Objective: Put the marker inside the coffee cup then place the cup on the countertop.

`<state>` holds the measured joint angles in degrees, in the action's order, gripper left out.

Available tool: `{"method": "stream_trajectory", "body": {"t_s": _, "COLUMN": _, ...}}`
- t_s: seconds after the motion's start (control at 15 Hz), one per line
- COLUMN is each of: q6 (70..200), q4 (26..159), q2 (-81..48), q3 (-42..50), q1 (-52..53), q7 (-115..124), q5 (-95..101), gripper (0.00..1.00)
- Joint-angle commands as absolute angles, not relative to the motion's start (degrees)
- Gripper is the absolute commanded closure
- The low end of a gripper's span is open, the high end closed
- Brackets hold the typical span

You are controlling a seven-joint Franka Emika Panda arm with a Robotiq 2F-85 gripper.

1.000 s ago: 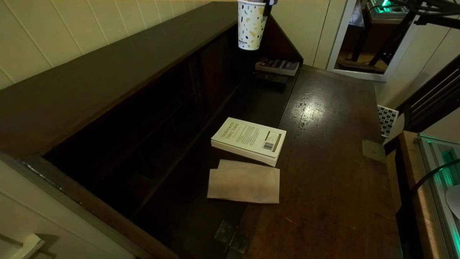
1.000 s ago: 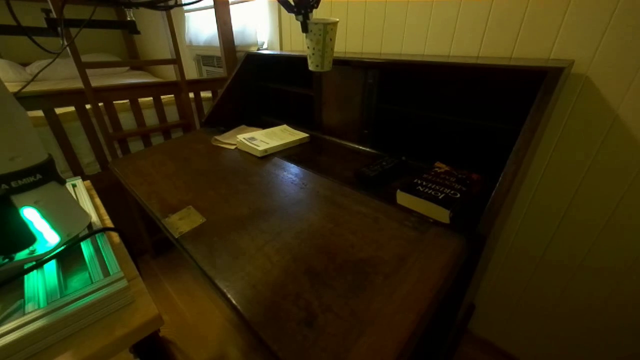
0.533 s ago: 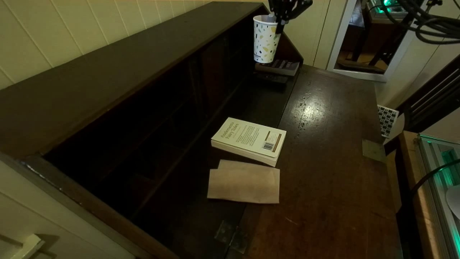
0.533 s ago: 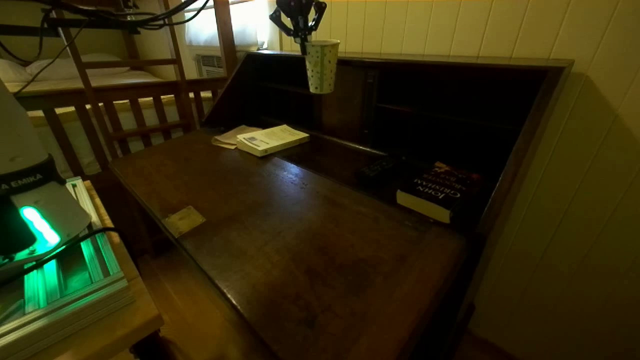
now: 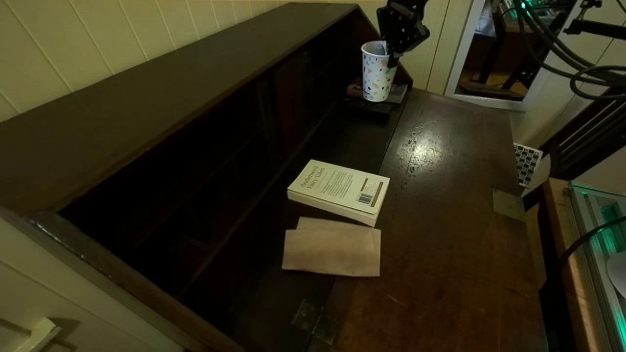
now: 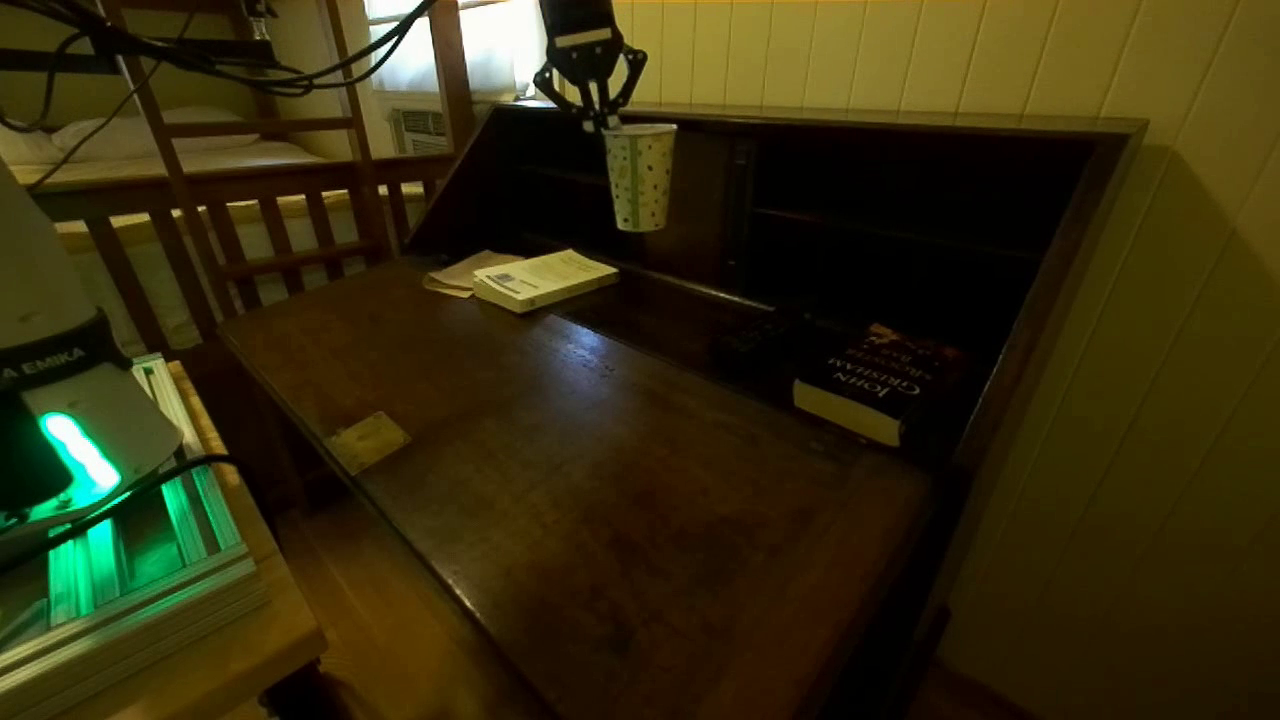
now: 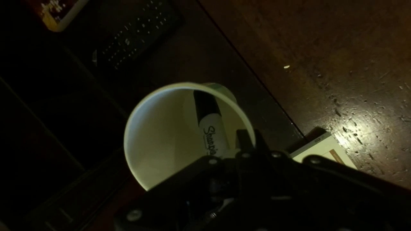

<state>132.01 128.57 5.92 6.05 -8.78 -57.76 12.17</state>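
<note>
Wrist view: fingers (image 7: 245, 140) pinch the cup (image 7: 170, 138) at its three o'clock rim. This one-sided hold could tip it on meeting the countertop (image 6: 560, 480), spilling the marker (image 7: 209, 125).

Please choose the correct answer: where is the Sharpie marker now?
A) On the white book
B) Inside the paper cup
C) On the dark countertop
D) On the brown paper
B: the wrist view looks into the paper cup and shows the marker inside it, its lettering readable.
</note>
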Motion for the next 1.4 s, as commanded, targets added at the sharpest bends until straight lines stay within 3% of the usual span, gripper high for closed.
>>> {"method": "stream_trajectory", "body": {"t_s": 0.0, "q6": 131.85, "q4": 128.56, "q2": 5.93, "q3": 6.96, "q1": -7.85, "q7": -57.56, "q5": 12.32, "gripper": 0.97}}
{"method": "stream_trajectory", "body": {"t_s": 1.33, "q6": 138.05, "q4": 127.46, "q2": -6.26, "q3": 5.68, "q1": -7.64, "q7": -48.16, "q5": 10.1, "gripper": 0.99}}
